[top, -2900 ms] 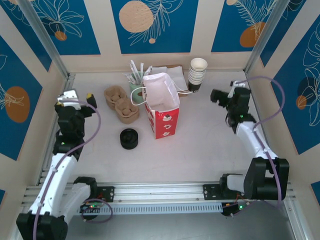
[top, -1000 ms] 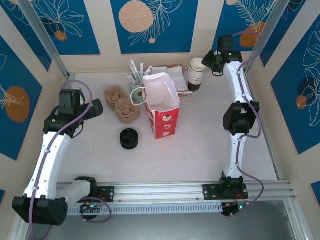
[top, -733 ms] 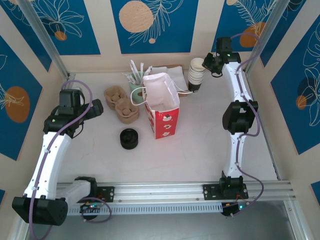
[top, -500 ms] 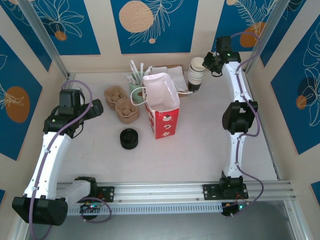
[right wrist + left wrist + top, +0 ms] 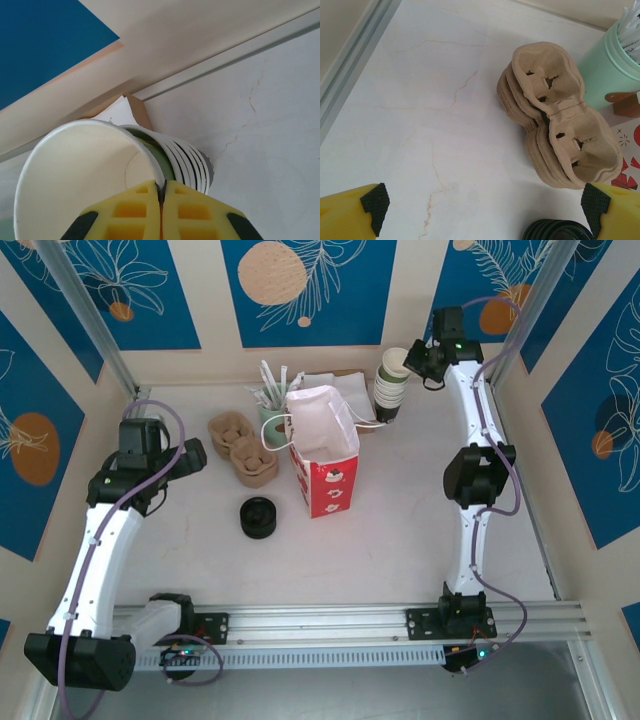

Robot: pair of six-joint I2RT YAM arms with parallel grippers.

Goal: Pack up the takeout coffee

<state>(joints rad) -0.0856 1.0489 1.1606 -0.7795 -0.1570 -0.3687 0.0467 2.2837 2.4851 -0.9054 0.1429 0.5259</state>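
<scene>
The right gripper point(image 5: 414, 360) has pinched shut on the rim of the top cup point(image 5: 85, 170), tipping it off the stack of white cups point(image 5: 388, 395). The lowest cup's outer wall is the dark shape at that stack's foot, behind the red-and-white bag point(image 5: 325, 455). The left gripper point(image 5: 485, 200) hangs spread wide over cardboard carriers point(image 5: 555, 120) on the marbled table point(image 5: 420, 125).

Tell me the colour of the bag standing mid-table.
The bag is red with white print, white inside; best seen in the top view.

Red-and-white bag point(image 5: 325, 480), white cups point(image 5: 390, 392), tan pulp trays point(image 5: 240, 450), black puck point(image 5: 258, 517), mint-green tumbler point(image 5: 612, 70), blue leaf-patterned wall panels point(image 5: 300, 290)
</scene>
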